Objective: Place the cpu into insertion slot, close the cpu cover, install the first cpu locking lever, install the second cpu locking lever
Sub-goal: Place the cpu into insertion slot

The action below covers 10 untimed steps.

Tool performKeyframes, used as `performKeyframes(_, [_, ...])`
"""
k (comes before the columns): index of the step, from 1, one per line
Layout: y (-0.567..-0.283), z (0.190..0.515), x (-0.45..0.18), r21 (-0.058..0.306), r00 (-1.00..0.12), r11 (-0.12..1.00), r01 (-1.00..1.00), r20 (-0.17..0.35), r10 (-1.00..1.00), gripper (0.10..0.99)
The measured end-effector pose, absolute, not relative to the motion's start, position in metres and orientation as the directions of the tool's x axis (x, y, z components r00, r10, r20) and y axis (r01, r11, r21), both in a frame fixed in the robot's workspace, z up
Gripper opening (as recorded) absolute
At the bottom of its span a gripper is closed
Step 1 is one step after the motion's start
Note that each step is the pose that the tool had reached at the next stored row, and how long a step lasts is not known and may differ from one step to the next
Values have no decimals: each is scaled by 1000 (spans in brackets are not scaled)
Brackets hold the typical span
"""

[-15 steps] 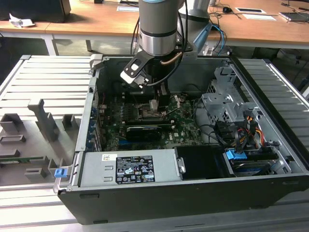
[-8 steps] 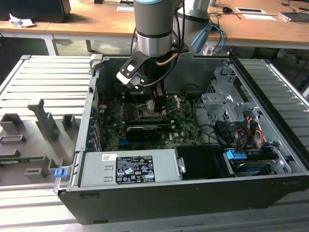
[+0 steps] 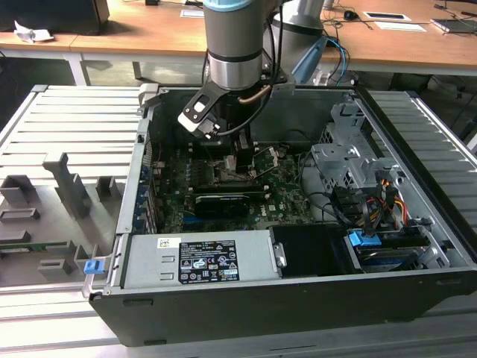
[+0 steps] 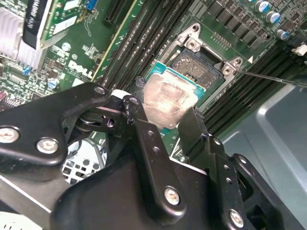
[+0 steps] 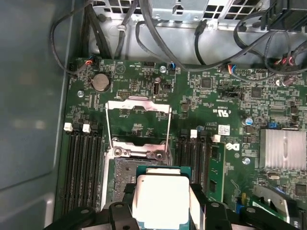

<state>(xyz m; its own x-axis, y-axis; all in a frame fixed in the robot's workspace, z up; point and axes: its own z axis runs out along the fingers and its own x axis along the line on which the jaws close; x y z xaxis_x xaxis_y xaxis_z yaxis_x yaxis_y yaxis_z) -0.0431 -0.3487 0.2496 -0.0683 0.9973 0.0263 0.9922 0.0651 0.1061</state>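
Over the insertion slot (image 4: 199,67) — cpu (image 5: 160,196) held in the grasp
The gripper (image 4: 167,108) clamps the cpu by two opposite edges, holding it low over the dark socket; the cpu cover (image 5: 139,104) stands raised — swung open at the slot's edge.

The robot arm (image 3: 232,30) stood almost vertical, its grey wrist (image 3: 237,71) pointed straight down, with the gripper (image 3: 240,158) hanging directly beneath it. A black bracket (image 3: 198,113) jutted at a slant from the wrist, above the gripper and off to its side. In the second wrist view, the gripper's two black fingers (image 4: 144,136) were set wide apart and pressed against opposite edges of the cpu (image 4: 169,98), which sat flat between the fingertips. Bolted black linkage arms (image 4: 57,129) spread out behind the fingers, toward the wrist. In the first wrist view, the gripper (image 5: 160,203) clasped the chip from both sides.
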Motion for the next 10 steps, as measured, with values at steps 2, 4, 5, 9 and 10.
performKeyframes(2, [-346, 247, -43, 106, -68, 64, 992, 26, 997, 525])
performKeyframes(4, [-342, 246, -43, 106, -68, 64, 992, 26, 997, 525])
performKeyframes(5, [-339, 246, -43, 106, -68, 65, 992, 26, 997, 525])
performKeyframes(9, [-336, 241, -43, 106, -60, 57, 993, 27, 998, 525])
performKeyframes(10, [-335, 240, -44, 106, -53, 50, 993, 27, 998, 525])
